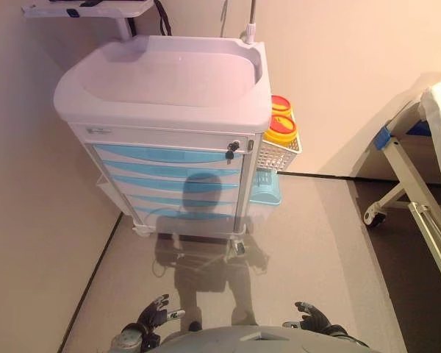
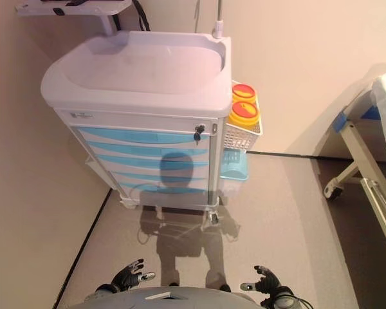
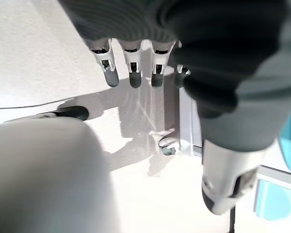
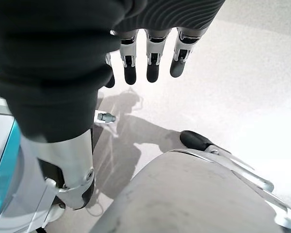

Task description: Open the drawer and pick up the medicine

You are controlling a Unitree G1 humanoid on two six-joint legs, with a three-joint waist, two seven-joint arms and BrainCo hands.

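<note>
A white medical cart with several light-blue drawers stands ahead against the wall. All drawers are shut. A small key sits in the lock at the top right of the drawer front. No medicine shows. My left hand hangs low at the bottom left, fingers relaxed and empty. My right hand hangs low at the bottom right, also open and empty. Both are far from the cart. The left wrist view shows my fingers over the floor, and the right wrist view shows the same.
A white side basket on the cart's right holds two yellow containers with red lids. A light-blue bin hangs below it. A bed frame on wheels stands at the right. A wall runs along the left.
</note>
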